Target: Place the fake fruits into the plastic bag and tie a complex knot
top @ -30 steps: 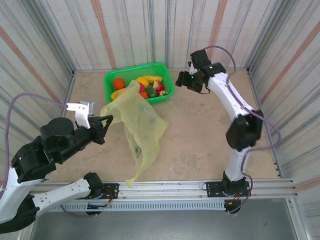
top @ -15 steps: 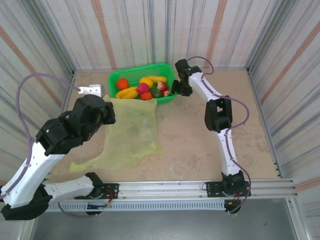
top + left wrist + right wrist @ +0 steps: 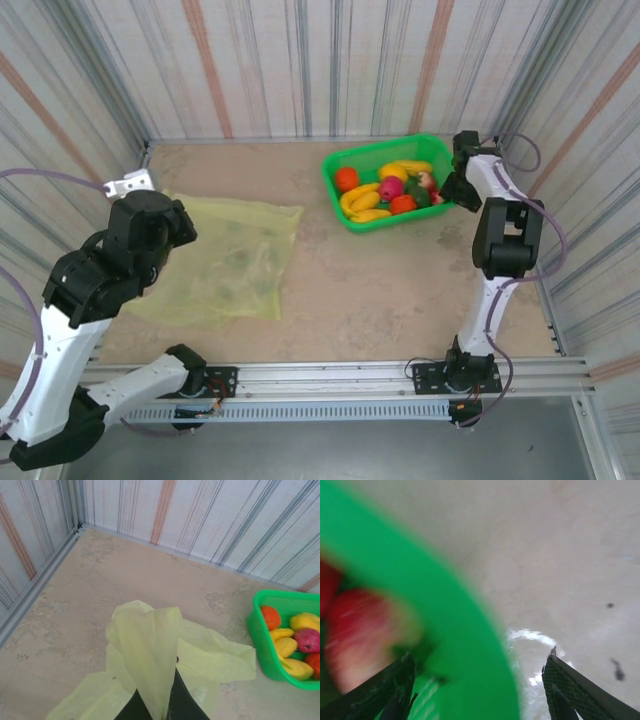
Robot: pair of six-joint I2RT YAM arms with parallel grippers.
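The green plastic basket [image 3: 335, 185] of glossy fake fruits [image 3: 380, 195] has slid from twelve to two o'clock, our right pincer [image 3: 477, 680] open astride its rim. Our left pincer [image 3: 162, 700], clamped on the thin yellow-green plastic bag [image 3: 225, 265], has spread it flat at nine o'clock; we judge nothing bagged yet.

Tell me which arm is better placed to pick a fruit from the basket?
Right. The right arm holds its jaws open astride the rim of the green basket, beside the fake fruits. The left arm has its jaws shut on the plastic bag, far from the basket.
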